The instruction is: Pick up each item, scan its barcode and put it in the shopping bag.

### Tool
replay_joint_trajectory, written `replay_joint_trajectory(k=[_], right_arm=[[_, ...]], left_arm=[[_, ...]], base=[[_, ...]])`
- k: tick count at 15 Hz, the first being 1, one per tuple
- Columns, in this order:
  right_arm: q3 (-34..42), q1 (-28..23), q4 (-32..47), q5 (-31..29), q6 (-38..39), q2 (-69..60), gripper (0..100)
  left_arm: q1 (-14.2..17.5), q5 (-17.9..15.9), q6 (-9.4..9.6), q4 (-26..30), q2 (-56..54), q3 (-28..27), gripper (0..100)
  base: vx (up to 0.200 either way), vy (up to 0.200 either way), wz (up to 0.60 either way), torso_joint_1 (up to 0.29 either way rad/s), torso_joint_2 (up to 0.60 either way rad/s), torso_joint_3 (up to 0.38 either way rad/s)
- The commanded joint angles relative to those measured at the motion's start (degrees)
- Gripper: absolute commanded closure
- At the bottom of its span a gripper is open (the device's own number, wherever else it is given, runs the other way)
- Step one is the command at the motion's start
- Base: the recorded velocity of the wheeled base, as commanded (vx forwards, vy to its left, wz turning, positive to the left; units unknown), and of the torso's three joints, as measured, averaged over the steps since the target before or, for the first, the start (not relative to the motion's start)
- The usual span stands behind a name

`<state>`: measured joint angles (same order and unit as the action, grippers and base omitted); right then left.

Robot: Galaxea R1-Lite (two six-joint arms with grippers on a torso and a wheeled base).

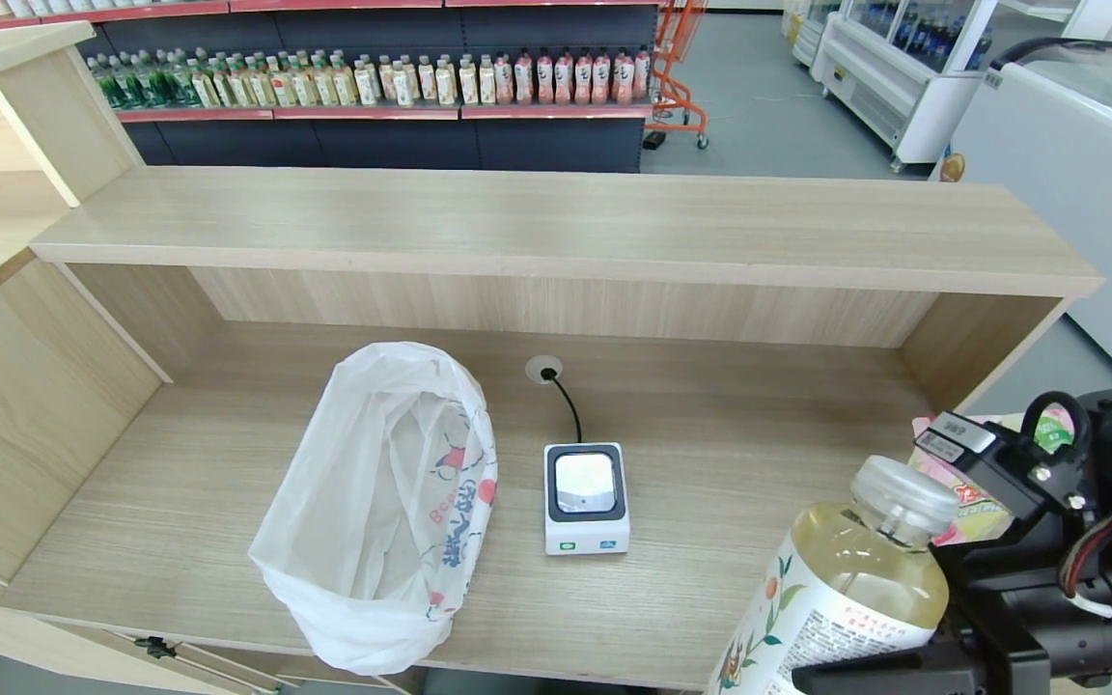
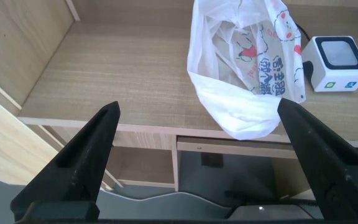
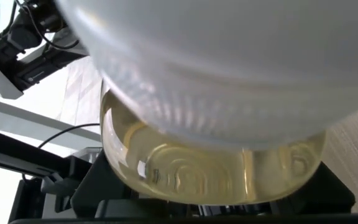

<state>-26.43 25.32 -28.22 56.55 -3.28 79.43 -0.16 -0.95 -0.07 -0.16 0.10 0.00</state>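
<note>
Bottle (image 1: 846, 579) of pale drink: near right, above tabletop (image 1: 759, 463), pinched by jaws of right gripper (image 1: 976, 618), presumably bound for scanner (image 1: 586, 497) at centre. Shopping bag (image 1: 382, 502): left of scanner, mouth open. Left gripper (image 2: 199, 109): jaws spread, empty.

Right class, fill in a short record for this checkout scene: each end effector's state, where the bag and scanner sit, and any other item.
Right end effector: shut on bottle of pale yellow drink, near right end of counter
Left end effector: open, empty, before the counter's front edge, near the bag
Shopping bag: on counter, mouth open, left of scanner
Scanner: mid-counter, window up, cable attached
Other item: snack packet behind the bottle
</note>
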Motion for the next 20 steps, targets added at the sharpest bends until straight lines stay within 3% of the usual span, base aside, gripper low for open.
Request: replay_joint_trajectory(k=[1,20], right_arm=[[-0.73,1.14,-0.08,-0.04,1.08,-0.07,100],[-1.08,3.24,-0.17,0.05,0.99,1.25,100]], left_arm=[[-0.02,-0.02,-0.01,-0.02,-0.01,0.00,0],[-0.02,-0.02,-0.01,-0.02,-0.01,0.00,0]], base=[[0.000,0.000,0.00,0.000,0.00,0.000],[0.000,0.000,0.00,0.000,0.00,0.000]])
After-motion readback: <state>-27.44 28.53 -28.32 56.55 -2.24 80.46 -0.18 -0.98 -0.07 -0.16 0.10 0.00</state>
